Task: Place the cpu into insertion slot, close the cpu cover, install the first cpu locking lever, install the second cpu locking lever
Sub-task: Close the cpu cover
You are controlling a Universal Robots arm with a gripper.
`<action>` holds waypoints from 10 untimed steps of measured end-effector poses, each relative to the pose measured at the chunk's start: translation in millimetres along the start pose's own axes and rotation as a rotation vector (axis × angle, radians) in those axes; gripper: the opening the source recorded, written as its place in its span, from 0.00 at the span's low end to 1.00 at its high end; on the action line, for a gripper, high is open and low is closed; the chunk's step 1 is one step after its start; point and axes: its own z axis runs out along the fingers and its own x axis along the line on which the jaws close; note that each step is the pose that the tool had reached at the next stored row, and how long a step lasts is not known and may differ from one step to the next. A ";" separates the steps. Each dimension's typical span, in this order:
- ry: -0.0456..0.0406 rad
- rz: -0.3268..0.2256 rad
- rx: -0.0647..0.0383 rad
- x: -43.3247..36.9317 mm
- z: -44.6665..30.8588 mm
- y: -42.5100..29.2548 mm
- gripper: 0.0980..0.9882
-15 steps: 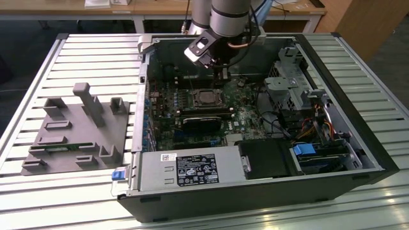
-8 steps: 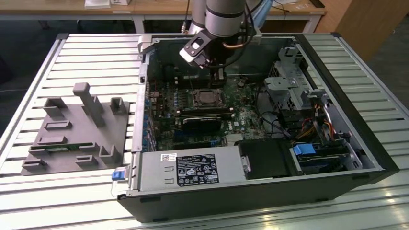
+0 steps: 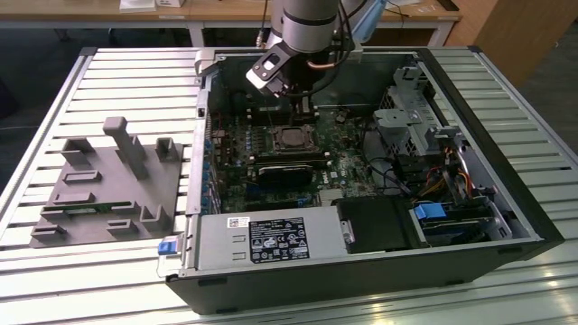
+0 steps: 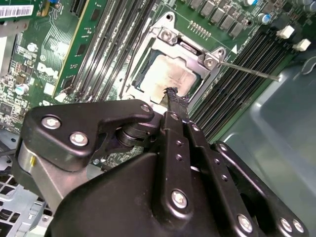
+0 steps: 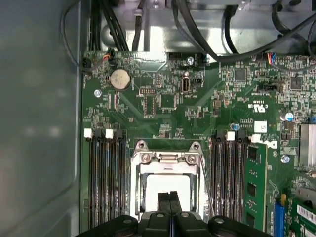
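Note:
The cpu (image 4: 170,74) lies in the insertion slot (image 3: 294,137), its pale metal top showing through the window of the cpu cover (image 4: 191,53), which lies flat over it. In the first wrist view the cpu (image 5: 168,186) sits inside the cover frame (image 5: 143,180). One thin locking lever (image 4: 247,70) sticks out from the socket corner, unlatched, and the other shows as a wire (image 5: 206,185) beside the socket. My gripper (image 4: 173,98) hovers just above the socket edge, its fingers (image 5: 164,200) pressed together and holding nothing. In the exterior view the gripper (image 3: 305,107) hangs inside the open case.
Black memory slots (image 5: 106,182) flank the socket, with a green memory stick (image 5: 254,182) in one of them. A black heatsink block (image 3: 284,172), a power supply (image 3: 262,237) and a drive cage (image 3: 407,118) crowd the case. A grey fixture (image 3: 108,179) lies on the exterior view's left.

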 end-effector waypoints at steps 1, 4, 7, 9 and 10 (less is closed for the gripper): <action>0.0000 0.000 -0.001 0.0 0.0 -0.4 0.00; 0.0000 -0.006 -0.009 -0.1 0.8 -0.5 0.00; -0.0001 -0.009 -0.010 0.0 0.8 -0.5 0.00; -0.0001 -0.009 -0.010 0.0 0.9 -0.5 0.00; -0.0001 -0.009 -0.010 0.0 0.9 -0.6 0.00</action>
